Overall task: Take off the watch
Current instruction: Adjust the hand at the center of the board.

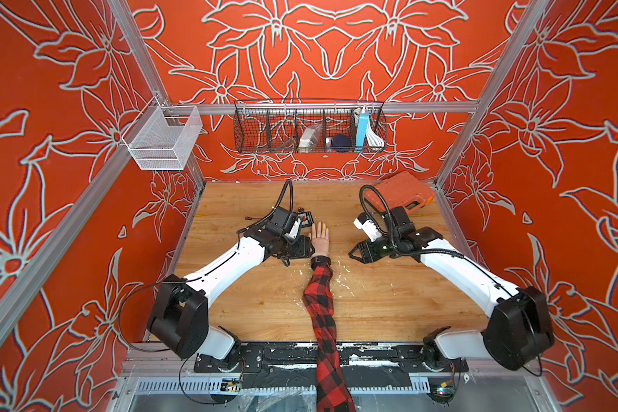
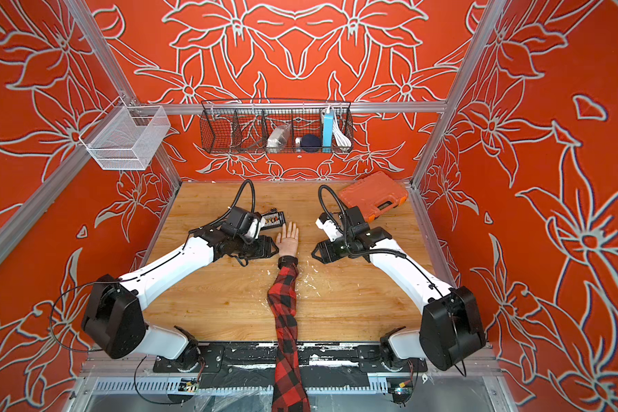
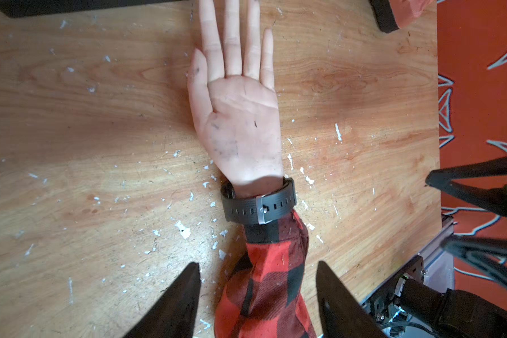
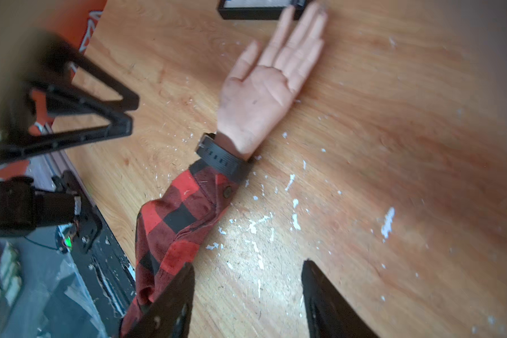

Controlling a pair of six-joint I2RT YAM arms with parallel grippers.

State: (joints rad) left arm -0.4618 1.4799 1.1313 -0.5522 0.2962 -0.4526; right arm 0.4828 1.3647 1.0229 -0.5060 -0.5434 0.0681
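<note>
Step in hand: approach. The watch (image 3: 258, 204) is strapped round the mannequin hand's (image 3: 240, 123) wrist, buckle (image 3: 262, 209) up. My left gripper (image 3: 257, 263) and right gripper (image 4: 248, 262) are both spread, empty and clear of it. Next, I judge: pinch the strap end and free it from the buckle.

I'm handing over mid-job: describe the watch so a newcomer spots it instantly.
On the wooden table, a red-and-black plaid sleeve runs up the middle. Where its cuff ends, below the pale palm-up hand, the watch wraps the wrist: a black strap with a silver buckle facing up.
</note>
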